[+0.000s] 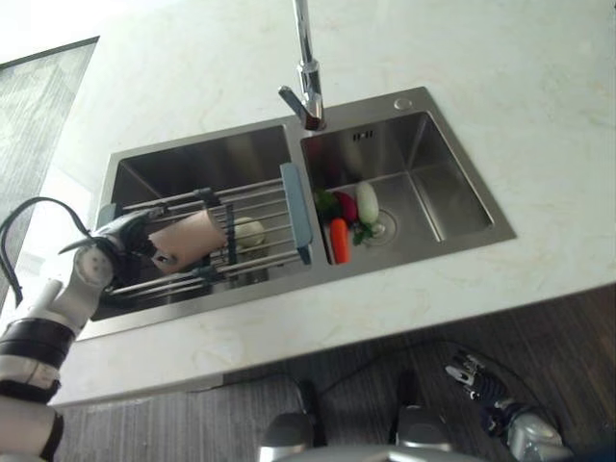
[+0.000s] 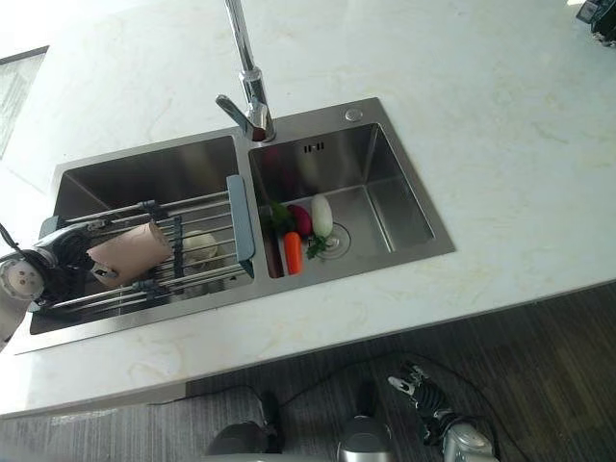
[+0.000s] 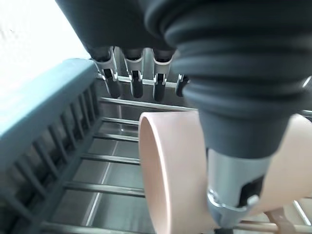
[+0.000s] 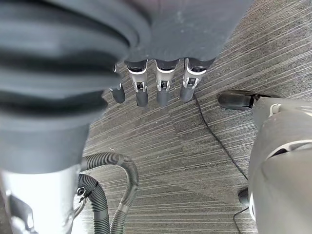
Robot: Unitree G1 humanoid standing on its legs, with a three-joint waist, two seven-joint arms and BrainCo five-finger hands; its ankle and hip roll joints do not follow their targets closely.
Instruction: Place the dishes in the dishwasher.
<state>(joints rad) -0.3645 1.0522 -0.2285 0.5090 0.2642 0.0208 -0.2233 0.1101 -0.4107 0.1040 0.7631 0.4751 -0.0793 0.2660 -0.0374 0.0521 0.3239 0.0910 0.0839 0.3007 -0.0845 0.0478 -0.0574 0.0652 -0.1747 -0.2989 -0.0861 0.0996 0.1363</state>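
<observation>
Pink cup (image 1: 188, 241) lies on its side on the sink rack (image 1: 260, 207), long axis along the rack, left hand (image 1: 125, 236) nearer, touching it, fingers straight; right hand (image 1: 481, 380) hangs relaxed, well apart.

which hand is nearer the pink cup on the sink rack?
Left. The left hand is right at the pink cup on the rack; the right hand hangs low beyond the counter, over the floor.

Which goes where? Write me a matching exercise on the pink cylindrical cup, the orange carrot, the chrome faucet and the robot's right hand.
1 pink cylindrical cup
2 orange carrot
3 chrome faucet
4 right hand

A over the grey floor
B on the wire rack
C in the right steel basin
D behind the divider between the basins

Pairs: 1-B, 2-C, 3-D, 4-A
</observation>
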